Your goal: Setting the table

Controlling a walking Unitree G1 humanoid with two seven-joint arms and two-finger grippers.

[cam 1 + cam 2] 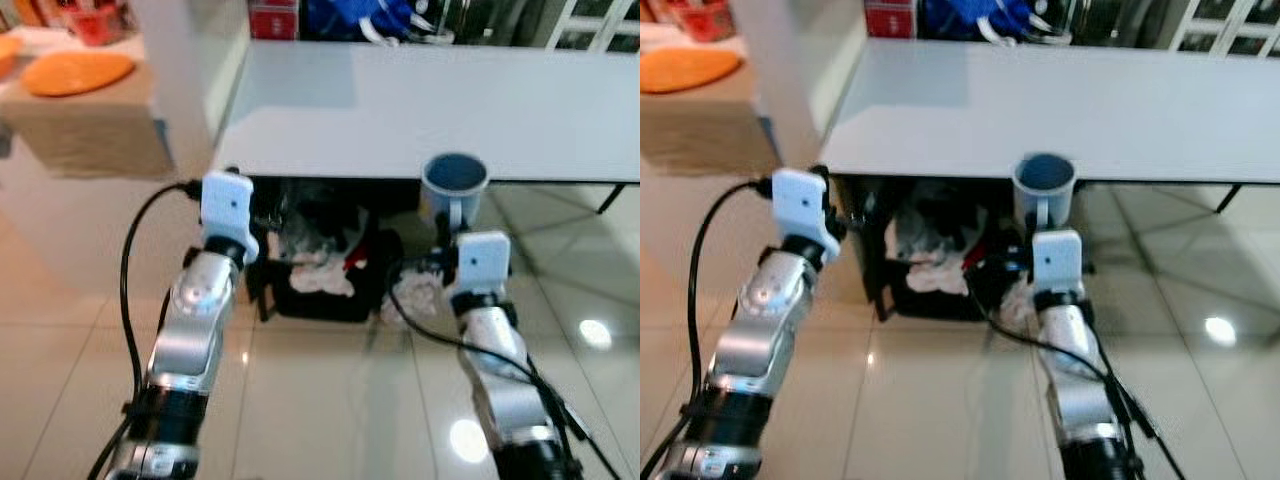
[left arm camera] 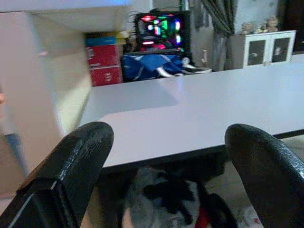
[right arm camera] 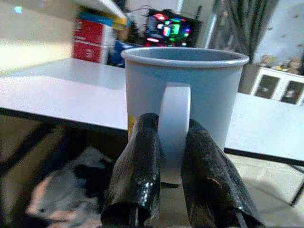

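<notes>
Blue-grey and upright, the mug (image 1: 454,184) hung in the left eye view just at the near edge of the white desk (image 1: 430,105), carried by the right gripper (image 1: 452,228) with its mouth level, which I judge was meant to keep it steady for a straight set-down on the top. It had not yet come to rest on the desk; it stood in front of the edge, over the tiled floor (image 1: 330,400). Under the desk sat a dark basket (image 1: 325,275) heaped with crumpled cloths, and off on a side counter lay an orange plate (image 1: 77,72), well apart from the work. The right eye view gave the same scene: the mug (image 1: 1044,185) close to the desk's front edge, and the left gripper (image 1: 845,225) held forward at about the same height, carrying nothing. In the left wrist view its two black fingers (image 2: 71,166) were spread wide with only the desk top and the cloths between them, so that arm seemed simply held ready, clear of the mug's path. In the right wrist view the jaws were pressed onto the mug's handle (image 3: 174,128), one finger (image 3: 137,171) on each side, a hold that left the body and base free, probably so the base could meet the desk first.
</notes>
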